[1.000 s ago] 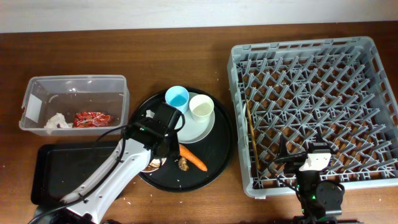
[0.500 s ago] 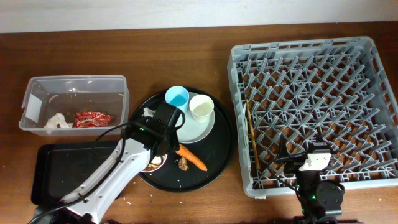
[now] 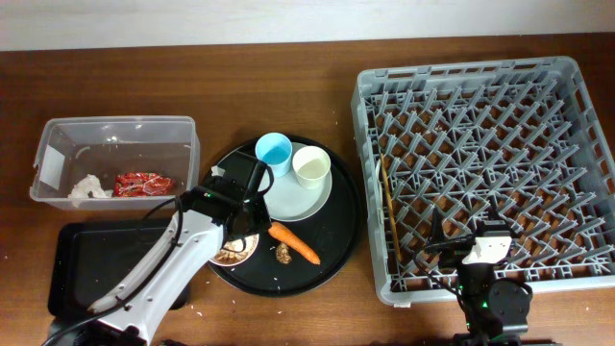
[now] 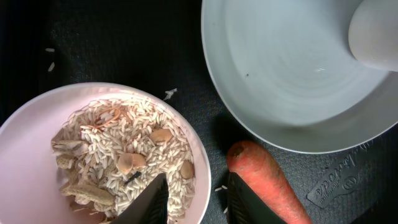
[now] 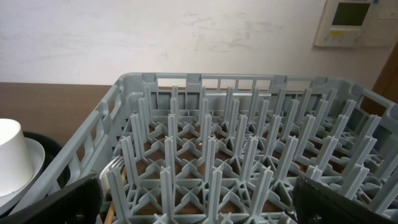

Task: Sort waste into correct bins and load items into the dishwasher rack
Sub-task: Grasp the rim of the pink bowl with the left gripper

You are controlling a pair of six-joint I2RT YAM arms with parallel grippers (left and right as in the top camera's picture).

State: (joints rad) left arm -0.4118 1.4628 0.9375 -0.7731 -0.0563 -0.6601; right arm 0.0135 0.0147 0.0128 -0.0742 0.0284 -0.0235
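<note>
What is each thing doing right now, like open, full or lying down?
white bowl, upright, full of rice leftovers
left pincer, open, astride the white bowl's rim
right pincer, open, at the dishwasher rack edge
blue cup, upright, empty
cream cup, upright, on the plate
carrot, lying on the round black tray
clear tub, holding napkin and red wrapper

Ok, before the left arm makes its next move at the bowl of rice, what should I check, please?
1. Left gripper open, straddling the bowl rim: ok.
2. Rice leftovers all inside the bowl: not ok, a few grains lie outside.
3. Carrot clear of the outer finger: not ok, they are close.
4. Flat black tray free to receive food: cannot tell, partly hidden.
5. Right gripper away, at the dishwasher rack: ok.
</note>
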